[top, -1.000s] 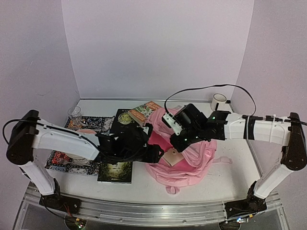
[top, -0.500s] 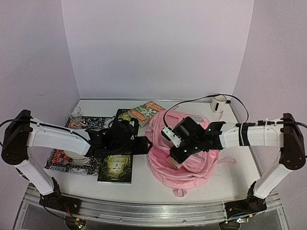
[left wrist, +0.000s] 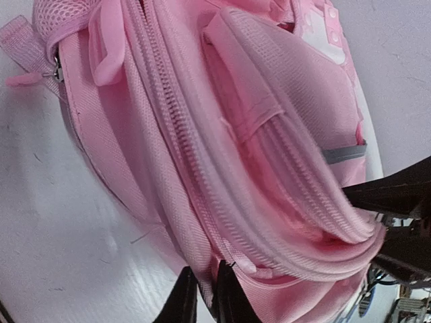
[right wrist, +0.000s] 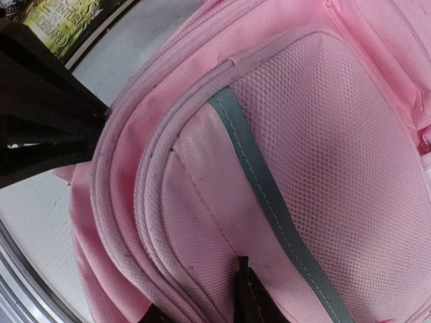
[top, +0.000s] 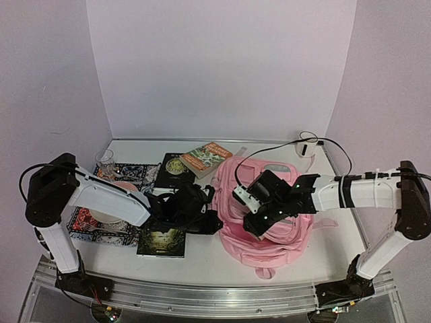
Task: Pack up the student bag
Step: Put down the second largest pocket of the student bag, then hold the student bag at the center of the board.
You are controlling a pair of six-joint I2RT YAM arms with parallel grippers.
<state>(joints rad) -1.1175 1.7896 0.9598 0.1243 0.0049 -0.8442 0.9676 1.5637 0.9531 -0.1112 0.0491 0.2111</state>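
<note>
The student bag, a big soft pink backpack, lies in the middle of the table. My left gripper is at the bag's left edge. In the left wrist view it is shut, with a fold of pink fabric beside a zip seam pinched between its black fingers. My right gripper rests on top of the bag. In the right wrist view it stands open, its fingers apart astride the bag's piped edge next to a grey strip.
Three books lie near the bag: an orange-green one and a black one behind it, a dark one at the front left. A patterned cloth, a glass and a white mug sit further off.
The left gripper moved back to the bag's left edge and shut on its fabric. The right gripper's fingers have parted. The bag has sagged flatter, hiding the brown item seen inside it.
</note>
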